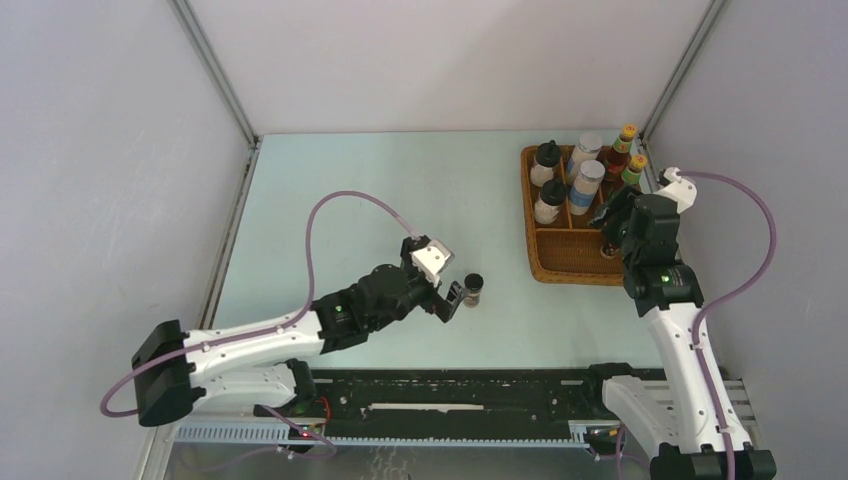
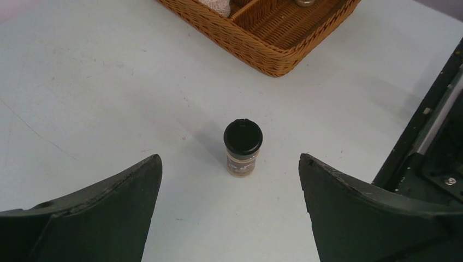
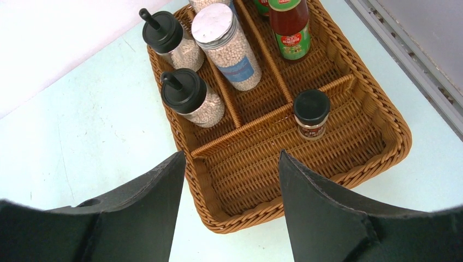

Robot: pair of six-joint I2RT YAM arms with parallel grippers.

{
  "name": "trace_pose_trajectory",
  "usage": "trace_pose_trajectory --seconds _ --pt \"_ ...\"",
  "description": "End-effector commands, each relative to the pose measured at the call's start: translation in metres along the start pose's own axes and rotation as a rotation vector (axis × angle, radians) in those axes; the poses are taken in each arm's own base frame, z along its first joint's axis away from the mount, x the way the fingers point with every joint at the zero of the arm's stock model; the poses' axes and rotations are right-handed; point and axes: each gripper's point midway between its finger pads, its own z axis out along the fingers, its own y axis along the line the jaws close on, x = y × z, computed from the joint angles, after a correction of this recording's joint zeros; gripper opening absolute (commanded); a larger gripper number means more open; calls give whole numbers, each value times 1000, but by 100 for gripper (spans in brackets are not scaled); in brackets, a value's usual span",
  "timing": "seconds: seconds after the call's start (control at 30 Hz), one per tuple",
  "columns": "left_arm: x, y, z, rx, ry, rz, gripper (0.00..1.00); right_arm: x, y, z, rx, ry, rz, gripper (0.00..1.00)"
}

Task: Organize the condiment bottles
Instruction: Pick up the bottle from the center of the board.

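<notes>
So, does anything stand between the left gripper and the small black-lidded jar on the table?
Nothing visible does. The left gripper is open, and only bare pale table lies between it and the small upright black-lidded jar. The brown wicker tray sits beyond the jar.

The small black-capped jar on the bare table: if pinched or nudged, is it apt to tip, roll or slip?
Standing upright, the jar is short with a cap as wide as its body, so a low push would probably slide it rather than tip it. Its round body would likely roll if toppled. It looks small and rigid, so probably light.
</notes>
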Motion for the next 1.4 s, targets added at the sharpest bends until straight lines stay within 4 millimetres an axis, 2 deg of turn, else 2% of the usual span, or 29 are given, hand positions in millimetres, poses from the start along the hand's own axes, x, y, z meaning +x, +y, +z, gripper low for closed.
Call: trace_pose_trajectory --seconds 0.0,0.33,0.83,1.37 --pt "-5 -4 14 11 -66 60 100 -17 6 -7 -24 -64 17 72" --pt "15 -22 39 82 -55 70 100 -19 7 -5 -25 -68 6 72" --pt "40 -32 61 117 -31 67 100 -24 12 -7 -49 -89 -1 72" --pt "53 -20 76 122 -28 -10 100 -22 17 -6 -47 -89 -22 72"
